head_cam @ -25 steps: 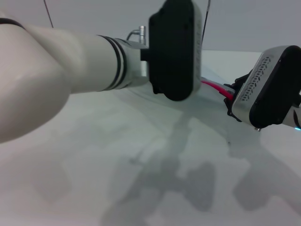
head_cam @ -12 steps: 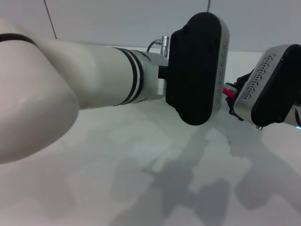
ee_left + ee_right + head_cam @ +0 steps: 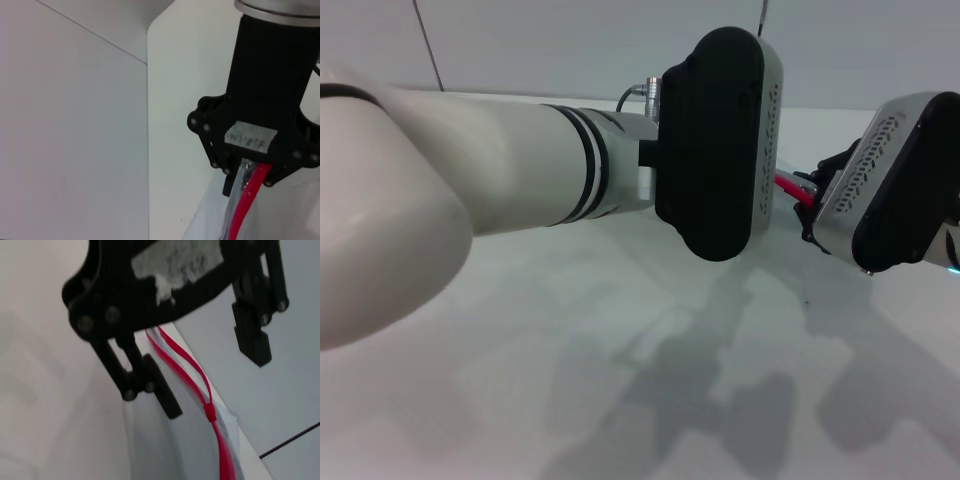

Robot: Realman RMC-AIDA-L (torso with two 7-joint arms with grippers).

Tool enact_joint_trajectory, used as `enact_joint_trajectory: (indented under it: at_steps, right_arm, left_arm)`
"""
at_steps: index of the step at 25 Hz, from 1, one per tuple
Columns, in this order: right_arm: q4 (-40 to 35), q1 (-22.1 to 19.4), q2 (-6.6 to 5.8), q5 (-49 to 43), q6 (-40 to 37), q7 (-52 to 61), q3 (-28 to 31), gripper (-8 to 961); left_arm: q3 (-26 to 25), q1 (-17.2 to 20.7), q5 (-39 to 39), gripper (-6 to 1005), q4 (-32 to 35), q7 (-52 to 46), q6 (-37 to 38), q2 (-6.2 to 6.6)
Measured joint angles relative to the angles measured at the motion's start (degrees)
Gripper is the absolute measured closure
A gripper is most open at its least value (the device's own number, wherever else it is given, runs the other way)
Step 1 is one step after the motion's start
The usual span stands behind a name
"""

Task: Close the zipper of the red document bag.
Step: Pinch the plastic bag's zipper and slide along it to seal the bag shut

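The red document bag (image 3: 165, 450) is a pale translucent pouch held up by its zipper end over the white table (image 3: 620, 330). Its zipper (image 3: 192, 365) is a red strip with a small slider (image 3: 210, 412); the two red tapes lie apart on one side of the slider and joined on the other. My left gripper (image 3: 205, 360) is open, one finger on each side of the zipper and short of the slider. My right gripper (image 3: 250, 175) is shut on the end of the zipper (image 3: 245, 205). In the head view only a short piece of zipper (image 3: 788, 187) shows beside the right gripper (image 3: 817, 200).
My left forearm and black wrist housing (image 3: 710, 140) fill the middle of the head view and hide most of the bag. A pale wall (image 3: 70, 125) stands behind the table's far edge. Arm shadows fall on the bare tabletop in front.
My left arm swung right and nearer the head camera, covering more of the zipper, then eased slightly back left. The right gripper has stayed in place on the zipper end.
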Motion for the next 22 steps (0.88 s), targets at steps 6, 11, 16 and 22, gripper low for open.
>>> enact_joint_trajectory:
  at_steps: [6, 11, 16, 22]
  right_arm:
    - [-1.31, -0.81, 0.07, 0.0, -0.05, -0.33, -0.29, 904]
    - [-2.36, -1.42, 0.07, 0.0, -0.08, -0.51, -0.69, 904]
    - [-3.04, -1.85, 0.07, 0.0, -0.09, -1.36, -0.77, 904]
    - [-3.36, -1.9, 0.07, 0.0, -0.08, -1.48, -0.82, 904]
  left_arm:
    - [0.23, 0.54, 0.14, 342, -0.81, 0.93, -2.13, 0.0]
    - [0.33, 0.59, 0.15, 343, -0.84, 1.08, -2.26, -0.1]
    - [0.39, 0.64, 0.16, 344, -0.84, 1.2, -2.28, -0.14]
    - [0.48, 0.63, 0.14, 345, -0.84, 1.41, -2.36, -0.21]
